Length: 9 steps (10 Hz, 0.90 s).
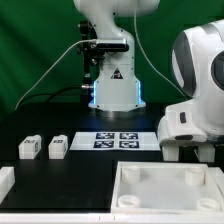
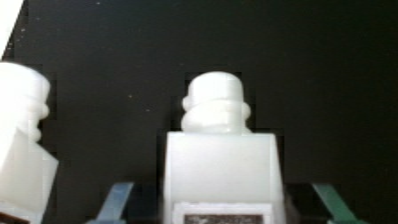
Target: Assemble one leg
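In the wrist view a white leg (image 2: 221,150) with a rounded peg end and a tag at its near end lies on the black table between my fingers. My gripper (image 2: 221,192) is closed on the leg. One finger (image 2: 123,197) stands on each side of the leg. A second leg (image 2: 22,140) lies beside it. In the exterior view the arm (image 1: 195,95) is low over the table at the exterior view's right and hides the fingers. Two more legs (image 1: 29,148) (image 1: 57,148) lie at the left.
The marker board (image 1: 117,139) lies in the middle of the table, in front of the robot base (image 1: 113,90). The large white rimmed panel (image 1: 128,173) lies at the front. Another white part (image 1: 5,181) shows at the left edge.
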Tool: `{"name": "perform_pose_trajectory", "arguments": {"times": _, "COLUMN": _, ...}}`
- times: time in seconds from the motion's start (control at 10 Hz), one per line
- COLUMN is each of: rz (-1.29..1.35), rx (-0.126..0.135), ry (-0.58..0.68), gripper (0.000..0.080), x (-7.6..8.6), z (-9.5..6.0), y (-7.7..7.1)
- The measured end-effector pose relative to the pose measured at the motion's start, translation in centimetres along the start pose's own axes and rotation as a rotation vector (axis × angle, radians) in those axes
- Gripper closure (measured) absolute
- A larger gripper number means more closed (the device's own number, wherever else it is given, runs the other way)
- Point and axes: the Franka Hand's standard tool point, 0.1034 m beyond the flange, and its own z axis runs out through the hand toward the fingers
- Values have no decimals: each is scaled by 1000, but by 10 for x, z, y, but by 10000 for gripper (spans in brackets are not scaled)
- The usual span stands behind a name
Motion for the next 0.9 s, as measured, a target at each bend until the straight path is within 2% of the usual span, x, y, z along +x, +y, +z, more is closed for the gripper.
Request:
{"name": "perform_pose_trajectory", "arguments": {"times": 0.3, "rz": 0, "rx": 1, "ry": 2, "gripper": 509, "x": 0, "z": -1, "y": 0}}
{"name": "perform_pose_trajectory", "arguments": {"times": 0.4, "rz": -33, "rx": 1, "ry": 15, "gripper": 509, "x": -1, "z": -20, "y": 5}}
{"name": "perform_pose_trajectory", "arguments": {"times": 0.5, "rz": -52, "rx": 10, "ry": 65, "gripper": 509, "x": -6, "z": -54, "y": 12}}
{"name": "perform_pose_trajectory", "arguments": {"times": 0.6, "rz": -57, "rx": 10, "ry": 66, "gripper": 509, "x": -16, "z": -71, "y": 17}}
{"name": "perform_pose_trajectory", "arguments": {"times": 0.7, "rz": -66, "rx": 17, "ry": 145, "gripper": 509, "x": -12, "z": -83, "y": 18}}
{"name": "perform_pose_trajectory", "arguments": {"times": 0.9, "rz": -68, "rx": 16, "ry": 353, "gripper": 509, "x": -8, "z": -82, "y": 18}}
